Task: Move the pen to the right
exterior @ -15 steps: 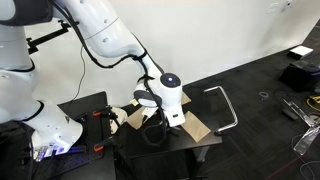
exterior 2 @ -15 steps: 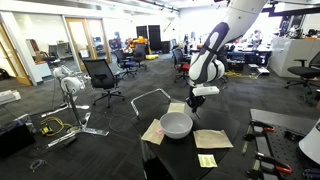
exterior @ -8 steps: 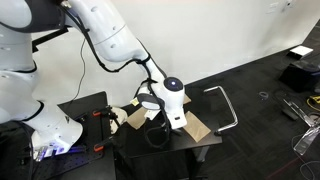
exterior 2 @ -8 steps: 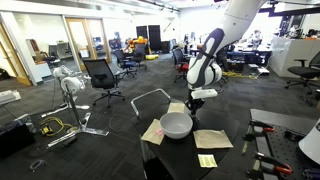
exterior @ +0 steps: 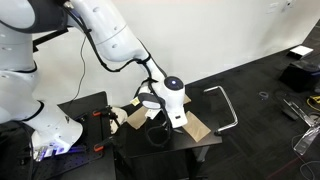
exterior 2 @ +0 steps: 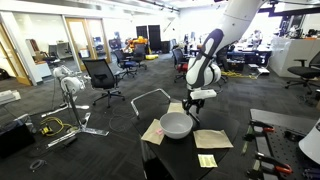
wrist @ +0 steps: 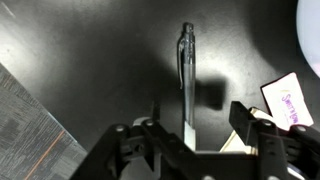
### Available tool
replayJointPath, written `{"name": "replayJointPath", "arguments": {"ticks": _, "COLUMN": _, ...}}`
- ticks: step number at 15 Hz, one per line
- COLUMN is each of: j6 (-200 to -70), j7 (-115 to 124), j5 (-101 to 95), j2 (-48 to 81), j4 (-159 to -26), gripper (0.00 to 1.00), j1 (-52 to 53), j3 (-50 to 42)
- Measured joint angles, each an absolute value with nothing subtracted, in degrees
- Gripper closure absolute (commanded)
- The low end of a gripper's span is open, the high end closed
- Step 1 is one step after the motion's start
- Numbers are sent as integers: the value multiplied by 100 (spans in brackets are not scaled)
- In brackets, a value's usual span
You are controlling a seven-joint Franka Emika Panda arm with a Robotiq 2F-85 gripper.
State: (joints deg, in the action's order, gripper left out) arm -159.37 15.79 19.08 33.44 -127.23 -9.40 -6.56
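Observation:
In the wrist view a slim pen [wrist: 187,80] with a clear barrel lies flat on the dark tabletop [wrist: 90,60], running lengthwise away from the camera. My gripper [wrist: 197,112] stands open just above it. The pen passes between the two fingers, nearer the left finger [wrist: 155,112], and touches neither. In both exterior views the gripper [exterior: 157,124] [exterior 2: 193,108] points down at the small black table, and the pen is too small to make out there.
A white bowl [exterior 2: 176,124] sits on the table close to the gripper, its rim [wrist: 312,20] showing at the wrist view's top right. Brown paper sheets [exterior 2: 213,139] and a sticky note [wrist: 288,100] lie around it. Grey carpeted floor [wrist: 30,130] lies at the left.
The jaws have opened and let go of the pen, which now lies on the table. The arm has hardly moved.

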Motion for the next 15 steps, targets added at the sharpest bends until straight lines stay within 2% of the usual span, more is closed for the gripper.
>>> {"name": "replayJointPath", "arguments": {"ticks": 7, "j6": -16605, "j7": 2028, "j5": 1583, "j2": 2597, "j4": -13463, "gripper": 0, "j1": -149, "j3": -1049}}
{"name": "replayJointPath", "arguments": {"ticks": 10, "j6": -16849, "j7": 2708, "j5": 976, "j2": 2040, "j4": -14000, "gripper": 0, "j1": 621, "j3": -1727}}
{"name": "replayJointPath", "arguments": {"ticks": 15, "j6": -16854, "j7": 4173, "j5": -745, "j2": 1317, "j4": -14503, "gripper": 0, "j1": 2188, "j3": -3348}}
